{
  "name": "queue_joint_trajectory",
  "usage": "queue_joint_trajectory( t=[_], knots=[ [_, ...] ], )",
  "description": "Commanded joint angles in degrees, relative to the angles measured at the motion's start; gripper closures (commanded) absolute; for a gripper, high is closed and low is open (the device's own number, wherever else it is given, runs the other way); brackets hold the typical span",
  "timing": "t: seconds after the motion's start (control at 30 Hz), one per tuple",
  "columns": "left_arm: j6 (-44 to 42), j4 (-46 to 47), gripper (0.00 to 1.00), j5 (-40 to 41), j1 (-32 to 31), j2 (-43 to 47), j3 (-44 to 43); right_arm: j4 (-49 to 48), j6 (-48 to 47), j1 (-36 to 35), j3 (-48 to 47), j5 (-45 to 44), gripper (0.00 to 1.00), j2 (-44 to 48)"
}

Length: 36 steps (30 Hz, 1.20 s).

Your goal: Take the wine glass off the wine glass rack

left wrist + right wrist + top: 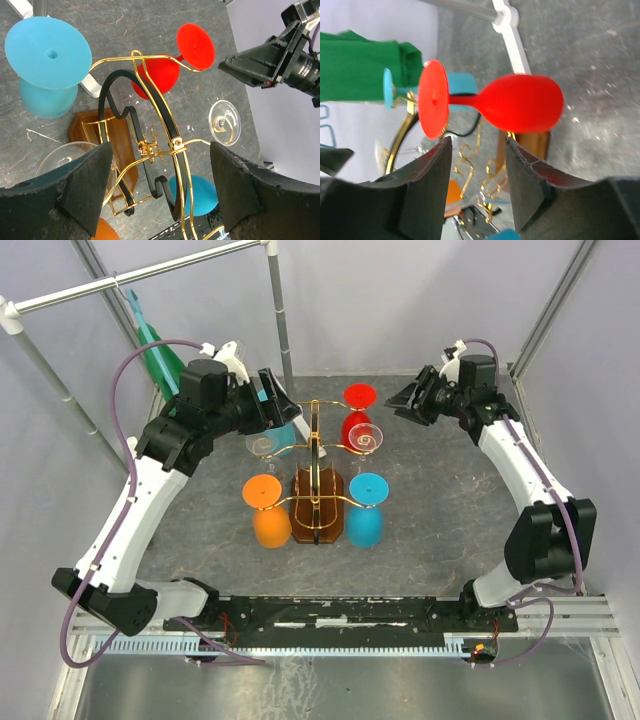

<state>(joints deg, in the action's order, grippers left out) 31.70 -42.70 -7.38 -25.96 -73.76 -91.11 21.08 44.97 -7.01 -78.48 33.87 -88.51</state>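
A grey marbled bench (450, 510) fills the middle of the view. At eleven o'clock a green cloth (155, 355) hangs from a silver rail (140, 277). A silver post (281, 320) stands at twelve o'clock.

Gold wine glass rack (318, 480) upright on brown base, red wine glass (352, 428) seemingly inverted there

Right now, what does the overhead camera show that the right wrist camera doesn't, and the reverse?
Only the overhead view shows both arms whole, the left gripper beside the wine glass rack, and the rack's wooden base complete. Only the right wrist view shows the red glass side-on, with foot, stem and bowl, and the right gripper with its fingers apart just beneath the glass in the picture. Both show the red glass, the gold rack wire and the green cloth.
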Motion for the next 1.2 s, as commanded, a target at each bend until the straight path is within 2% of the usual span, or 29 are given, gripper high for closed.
queue_joint_trajectory(
  t=[0.0,0.17,0.43,0.67,0.93,1.0,1.1,1.17],
  knots=[
    [-2.53,2.32,0.14,1.25,-0.04,2.02,-0.26,-17.07,10.07,0.34,-0.21,4.49,0.47,-2.29],
    [-4.09,0.22,0.13,3.68,-0.02,1.66,-2.03,-23.20,14.78,0.33,-0.57,6.02,0.51,-5.19],
    [-3.93,0.54,0.12,2.91,-0.06,1.16,-1.52,-24.89,16.53,0.02,-2.86,7.91,0.54,-8.87],
    [-3.84,1.23,0.12,2.93,-0.03,1.59,-0.50,-28.96,18.94,-1.32,-4.60,10.51,0.65,-11.73],
    [-4.02,1.67,0.11,3.34,-0.04,1.98,0.10,-29.75,19.29,-2.85,-6.16,12.49,0.66,-13.35],
    [-4.02,1.82,0.11,3.33,-0.06,2.07,0.46,-30.14,19.45,-3.11,-5.97,12.99,0.70,-13.42],
    [-4.02,2.00,0.10,3.42,-0.06,2.21,0.90,-29.98,19.38,-3.25,-5.52,13.82,0.83,-13.31],
    [-4.10,2.00,0.10,3.34,-0.01,2.25,1.11,-29.26,18.75,-3.27,-5.48,14.48,0.86,-13.19]
  ],
)
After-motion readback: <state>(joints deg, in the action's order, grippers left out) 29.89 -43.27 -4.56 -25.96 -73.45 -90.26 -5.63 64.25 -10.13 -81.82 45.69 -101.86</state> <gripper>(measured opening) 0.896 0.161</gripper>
